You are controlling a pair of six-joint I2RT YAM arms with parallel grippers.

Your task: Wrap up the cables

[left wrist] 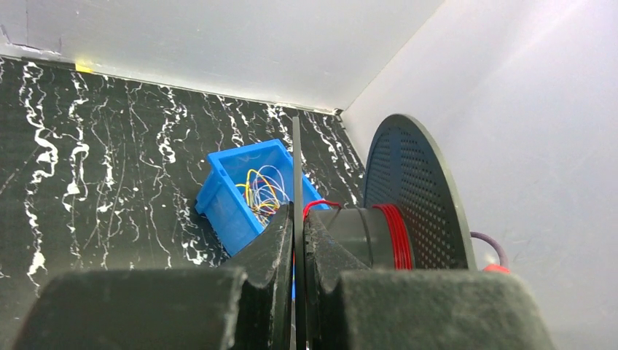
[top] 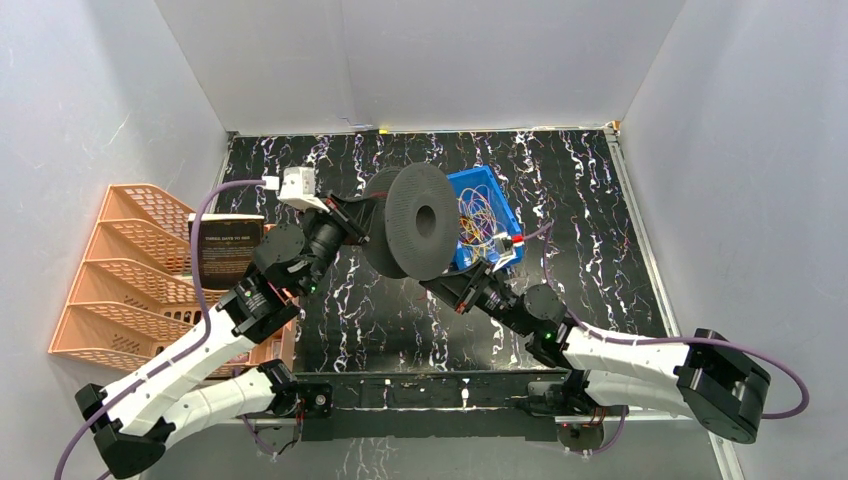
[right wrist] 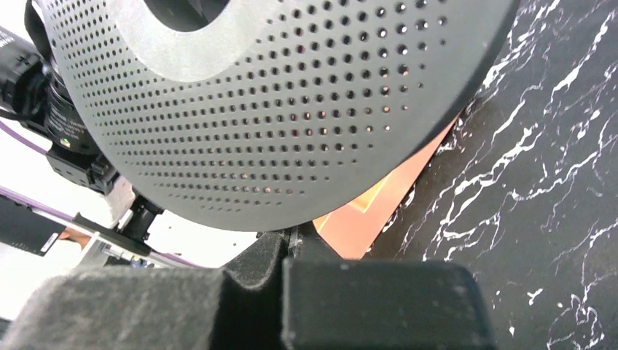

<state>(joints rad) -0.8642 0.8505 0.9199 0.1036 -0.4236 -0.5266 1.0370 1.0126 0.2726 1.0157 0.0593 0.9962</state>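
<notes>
Orange rack (top: 120,262): stands at the left edge of the table, well apart from the work.

Left gripper (left wrist: 295,227): clamped on the thin edge of the left disc of a black spool (top: 425,220), holding it raised above the table with its axle lying left to right. Judged purpose: to keep the hub free so that wire can be laid on it.

Red cable (left wrist: 393,233): several turns sit on the hub, between the two discs and just right of the left gripper's fingers. One red strand runs from the hub across to those fingers.

Right gripper (right wrist: 291,244): jaws drawn together at the lowest edge of the perforated right disc. Whether they pinch the rim or a strand cannot be told.

Blue bin (top: 470,177): on the table beyond the spool, to the right. The remaining cables (left wrist: 262,191) lie in it in a loose tangle, apart from both grippers.
</notes>
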